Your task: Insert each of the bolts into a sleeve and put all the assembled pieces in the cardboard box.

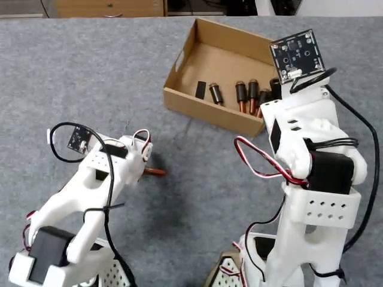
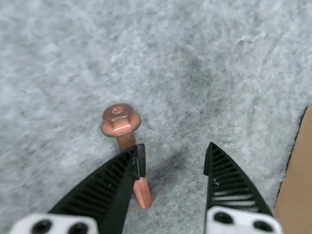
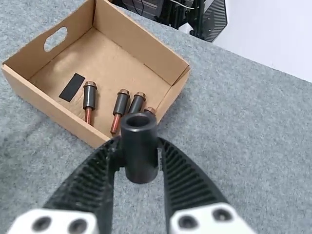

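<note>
The right claw (image 3: 138, 151) is clamped on an upright black sleeve (image 3: 139, 130), with the cardboard box (image 3: 48, 102) of finished pieces (image 3: 89, 100) just beyond its tips. The left claw (image 2: 174, 148) hangs spread apart, and the copper bolt (image 2: 122, 122) lies partly under one finger (image 2: 114, 183). The step looks like picking up the bolt: the claw should shift sideways to straddle it, then close.

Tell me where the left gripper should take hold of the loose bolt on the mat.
Grip the bolt on its shank just under the flanged head, the left gripper coming down from above, straddling it. It lies flat on the mat, and this probably leaves the threaded tip free for the sleeve.
</note>
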`<state>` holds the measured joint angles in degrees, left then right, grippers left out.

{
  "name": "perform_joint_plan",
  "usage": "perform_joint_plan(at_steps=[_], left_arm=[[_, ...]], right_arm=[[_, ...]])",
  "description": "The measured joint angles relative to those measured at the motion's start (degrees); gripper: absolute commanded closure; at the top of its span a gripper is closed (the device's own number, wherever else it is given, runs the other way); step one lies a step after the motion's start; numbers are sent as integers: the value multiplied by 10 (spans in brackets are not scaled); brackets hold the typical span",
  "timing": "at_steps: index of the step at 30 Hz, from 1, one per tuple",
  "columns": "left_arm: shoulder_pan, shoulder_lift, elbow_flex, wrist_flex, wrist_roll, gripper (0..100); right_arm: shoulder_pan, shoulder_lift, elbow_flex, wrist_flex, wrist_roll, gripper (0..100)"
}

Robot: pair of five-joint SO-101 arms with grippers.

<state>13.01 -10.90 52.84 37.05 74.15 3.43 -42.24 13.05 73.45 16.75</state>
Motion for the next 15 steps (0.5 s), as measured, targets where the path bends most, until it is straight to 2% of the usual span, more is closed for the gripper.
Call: perform_joint_plan(at_steps=[3, 9, 15], left_arm=[[0, 17, -37, 47, 0, 782], [24, 23, -142, 233, -2, 781], [31, 23, -172, 258, -2, 781]], right_arm=[[0, 0, 0, 0, 0, 996], [0, 0, 0, 0, 0, 996], [0, 0, 0, 23, 0, 996]])
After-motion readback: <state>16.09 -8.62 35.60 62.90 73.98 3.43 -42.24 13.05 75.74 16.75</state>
